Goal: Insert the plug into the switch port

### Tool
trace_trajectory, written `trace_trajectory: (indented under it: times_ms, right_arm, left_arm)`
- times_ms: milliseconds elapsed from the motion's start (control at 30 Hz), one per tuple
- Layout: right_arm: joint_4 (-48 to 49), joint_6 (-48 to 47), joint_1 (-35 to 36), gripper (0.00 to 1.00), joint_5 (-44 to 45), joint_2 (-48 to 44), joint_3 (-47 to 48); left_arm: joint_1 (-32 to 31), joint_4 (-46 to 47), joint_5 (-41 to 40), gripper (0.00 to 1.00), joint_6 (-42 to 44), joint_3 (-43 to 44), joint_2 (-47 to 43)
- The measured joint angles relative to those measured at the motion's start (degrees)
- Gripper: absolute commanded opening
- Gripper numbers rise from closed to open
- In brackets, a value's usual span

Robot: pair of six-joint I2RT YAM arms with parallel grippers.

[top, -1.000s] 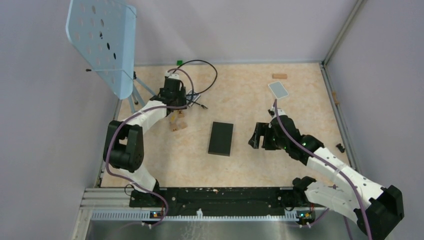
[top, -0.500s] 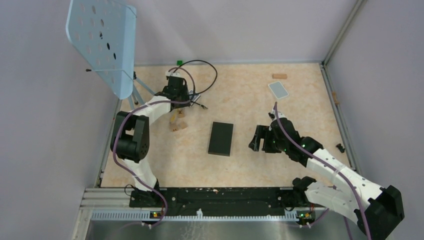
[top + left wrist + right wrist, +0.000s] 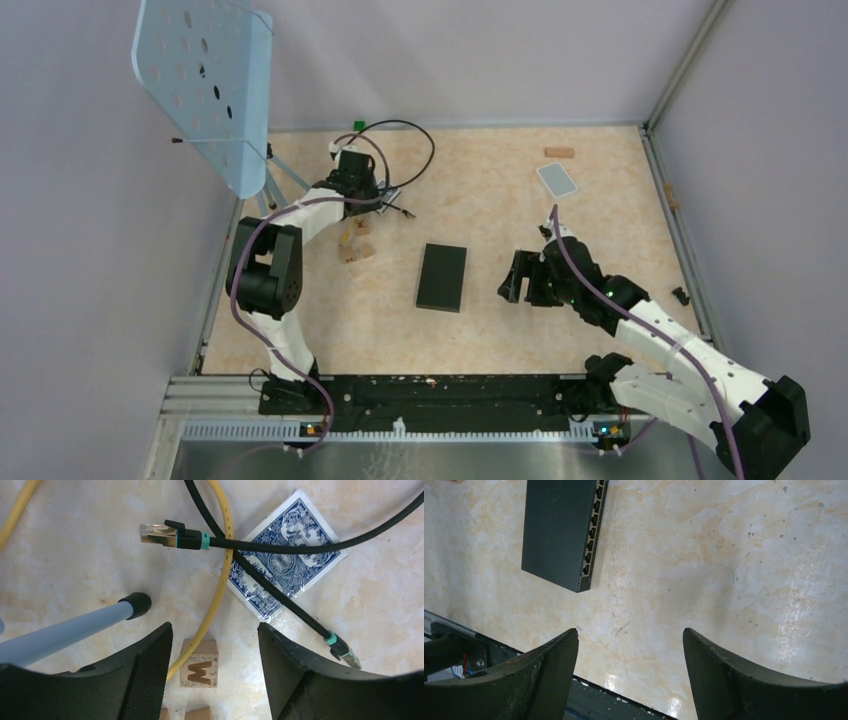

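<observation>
Beige desk [image 3: 75,565]: plug [image 3: 172,534] upper left, likely light, stiff, pinchable at boot; left end effector [image 3: 215,630], right end effector [image 3: 629,632] released.

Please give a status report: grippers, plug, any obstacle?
Left gripper open, empty. Right gripper open, empty, near switch. Plug lying loose, not inserted. Yellow cable and letter block under left jaws.
</observation>
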Motion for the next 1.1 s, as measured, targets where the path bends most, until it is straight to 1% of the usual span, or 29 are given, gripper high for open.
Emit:
trace_trajectory:
  times_ms: [167, 267, 433, 667, 900, 1100]
  right_arm:
    - [-0.46, 0.09, 0.00, 0.75, -0.02, -0.04, -0.61]
    - [-0.48, 0.39, 0.00, 0.75, -0.02, -0.24, -0.61]
    - [-0.46, 0.44, 0.00, 0.75, 0.00, -0.76, -1.31]
    - [-0.87, 0.46, 0.00, 0.75, 0.00, -0.79, -1.68]
    - [-0.94, 0.44, 0.00, 0.75, 0.00, -0.83, -1.68]
    - [-1.05, 0.44, 0.00, 0.75, 0.00, -1.14, -1.68]
  left_arm:
    - [0.11, -0.13, -1.25, 0.77, -3.37, 1.55, 0.00]
    - [0.13, -1.38, -2.29, 0.79, -5.99, 4.35, 0.22]
    - [0.22, -2.58, -4.48, 0.78, -11.19, 9.40, 0.90]
    - [0.24, -3.89, -7.15, 0.75, -16.55, 10.14, 3.50]
    - [0.33, -5.35, -8.07, 0.72, -18.10, 10.67, 7.13]
    - [0.42, -5.29, -9.22, 0.71, -17.29, 14.14, 10.21]
